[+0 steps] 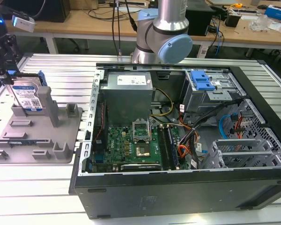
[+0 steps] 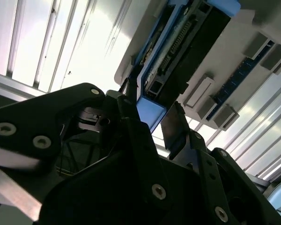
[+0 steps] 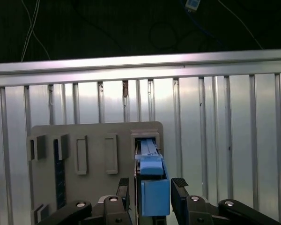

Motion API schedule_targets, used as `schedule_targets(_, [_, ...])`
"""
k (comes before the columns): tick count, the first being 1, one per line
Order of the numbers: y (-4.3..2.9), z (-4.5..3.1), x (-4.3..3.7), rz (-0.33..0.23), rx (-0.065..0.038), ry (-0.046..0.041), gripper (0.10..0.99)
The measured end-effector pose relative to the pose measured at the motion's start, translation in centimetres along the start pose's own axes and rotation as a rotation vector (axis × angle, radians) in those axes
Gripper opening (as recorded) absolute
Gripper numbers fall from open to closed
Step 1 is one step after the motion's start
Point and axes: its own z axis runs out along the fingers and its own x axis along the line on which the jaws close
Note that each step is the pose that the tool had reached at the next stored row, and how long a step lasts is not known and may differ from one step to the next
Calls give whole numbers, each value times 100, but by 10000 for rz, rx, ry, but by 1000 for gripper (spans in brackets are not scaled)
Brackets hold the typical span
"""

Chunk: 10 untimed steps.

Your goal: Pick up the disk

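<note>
First wrist view — disk upright between the claw's parted jaws — seemingly not yet gripped.

Disk: silver, blue-white label, blue rails. Tray: grey. Claw: black. Table: ribbed pale metal.

I am operating in a robotics lab or an electronics workshop, certainly not a home. The clearest sign is the open computer case, which lies on a slotted aluminium table with its motherboard and power supply uncovered. Just behind the case rises the robot arm. Further behind the case I see wooden workbenches with hanging cables and small pieces of equipment on top. Beside the case, on the exterior view's left, a grey tray with posts holds the disk upright.
</note>
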Motion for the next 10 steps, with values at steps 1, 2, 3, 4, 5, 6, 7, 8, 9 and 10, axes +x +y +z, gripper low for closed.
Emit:
schedule_targets(1, [0, 7, 0, -16, 0, 0, 482])
schedule_targets(2, [0, 22, -1, -51, 2, 0, 482])
schedule_targets(3, [0, 33, -1, -77, 2, 0, 482])
schedule_targets(4, [0, 41, -2, -97, 4, 0, 482])
schedule_targets(5, [0, 45, -2, -109, 3, 0, 482])
schedule_targets(6, [0, 52, -2, -126, 5, 0, 482])
schedule_targets(7, [0, 57, -2, -138, 5, 0, 482])
schedule_targets(8, [0, 66, -2, -155, 6, 0, 482])
schedule_targets(9, [0, 71, -3, -161, 6, 0, 482])
schedule_targets(10, [0, 77, -3, -167, 7, 0, 482])
